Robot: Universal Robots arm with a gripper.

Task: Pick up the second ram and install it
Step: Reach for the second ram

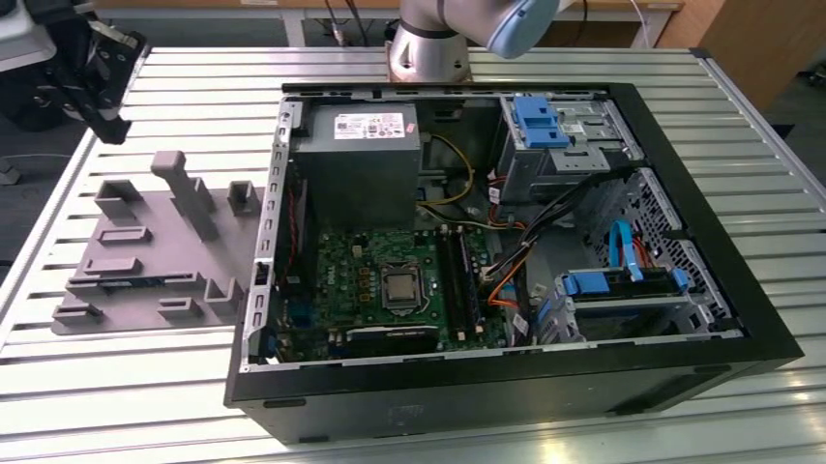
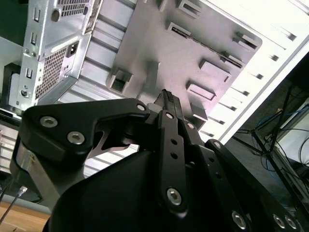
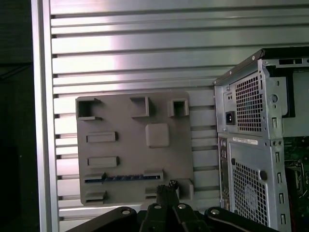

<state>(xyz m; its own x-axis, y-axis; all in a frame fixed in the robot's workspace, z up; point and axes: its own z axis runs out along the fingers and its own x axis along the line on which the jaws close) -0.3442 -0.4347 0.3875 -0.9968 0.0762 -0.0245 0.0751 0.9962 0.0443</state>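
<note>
Open computer case (image 1: 516, 387) beside grey holder tray (image 1: 155, 217)

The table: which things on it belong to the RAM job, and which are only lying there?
For the job:
second ram, lying in the grey tray
gripper, shut, near that tray
black motherboard slots inside the open computer case

Only lying there:
power supply
blue drive-bay clips
blue cable
</note>
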